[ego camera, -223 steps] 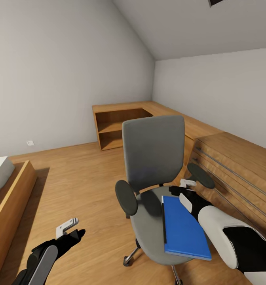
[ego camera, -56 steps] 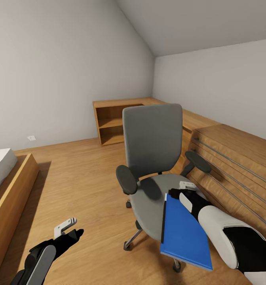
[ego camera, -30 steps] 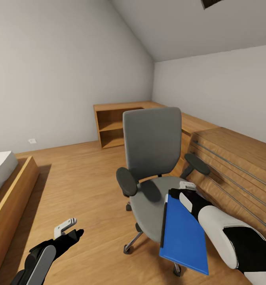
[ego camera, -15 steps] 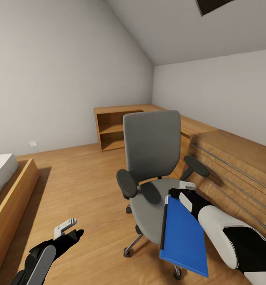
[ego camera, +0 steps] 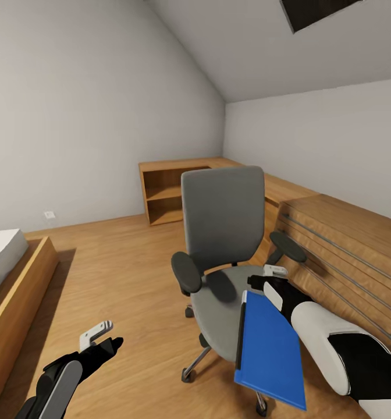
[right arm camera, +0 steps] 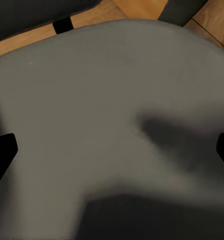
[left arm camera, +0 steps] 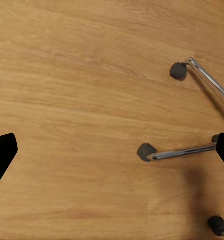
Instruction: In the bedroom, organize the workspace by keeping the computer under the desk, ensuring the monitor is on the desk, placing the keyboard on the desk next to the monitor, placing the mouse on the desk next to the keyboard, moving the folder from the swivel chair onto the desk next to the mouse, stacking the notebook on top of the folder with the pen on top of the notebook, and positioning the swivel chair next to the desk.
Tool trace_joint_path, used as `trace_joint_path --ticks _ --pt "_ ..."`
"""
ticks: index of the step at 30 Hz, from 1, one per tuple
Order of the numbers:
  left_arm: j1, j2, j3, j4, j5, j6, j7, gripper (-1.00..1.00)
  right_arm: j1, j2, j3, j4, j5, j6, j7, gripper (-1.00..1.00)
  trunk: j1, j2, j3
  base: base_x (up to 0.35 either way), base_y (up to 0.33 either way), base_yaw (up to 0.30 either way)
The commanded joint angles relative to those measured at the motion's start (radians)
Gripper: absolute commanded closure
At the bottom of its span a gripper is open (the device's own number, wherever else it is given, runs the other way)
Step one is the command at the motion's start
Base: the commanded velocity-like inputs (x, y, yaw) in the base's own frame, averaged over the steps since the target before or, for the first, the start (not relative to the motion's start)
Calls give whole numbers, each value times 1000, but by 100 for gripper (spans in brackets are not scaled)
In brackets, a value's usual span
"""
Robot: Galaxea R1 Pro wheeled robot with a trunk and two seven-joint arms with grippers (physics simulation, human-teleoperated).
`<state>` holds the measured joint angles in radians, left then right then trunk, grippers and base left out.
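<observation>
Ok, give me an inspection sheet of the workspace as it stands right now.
Surface: oak floor; the chair's casters stand on it.
Job's things: chair upright, seat bare under the right claw. Folder tilted, raised off the seat, its top end at the right claw.
Clutter: nothing seen.
Claws: left claw open, low over the floor beside the chair's base. Right claw at the folder's top edge over the seat; grip cannot be told.
Cables: nothing seen.
Surroundings: low oak cabinets behind the chair, open shelf in the corner, bed at left, skylight overhead.
</observation>
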<state>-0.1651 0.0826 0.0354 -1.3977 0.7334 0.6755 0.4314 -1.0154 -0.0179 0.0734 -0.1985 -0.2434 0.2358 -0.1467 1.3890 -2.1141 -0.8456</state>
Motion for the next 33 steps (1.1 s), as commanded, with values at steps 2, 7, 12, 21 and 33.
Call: trace_joint_path --ticks 2,7,12,21,33 --pt "-1 0 0 -1 11 3 9 -100 0 -1 8 -4 -9 6 -5 -100 0 0 2 0 0 0" --pt "-1 0 0 -1 11 3 9 -100 0 -1 8 -8 -9 6 -5 -100 0 0 9 0 0 0" --pt "-1 0 0 -1 11 3 9 -100 0 0 8 -14 -9 7 -5 -100 0 0 16 0 0 0" --pt "-1 0 0 -1 11 3 9 -100 0 1 9 -22 -10 8 -5 -100 0 0 29 0 0 0" --pt "-1 0 0 -1 11 3 9 -100 0 2 11 -24 -8 7 -5 -100 0 0 47 0 0 0"
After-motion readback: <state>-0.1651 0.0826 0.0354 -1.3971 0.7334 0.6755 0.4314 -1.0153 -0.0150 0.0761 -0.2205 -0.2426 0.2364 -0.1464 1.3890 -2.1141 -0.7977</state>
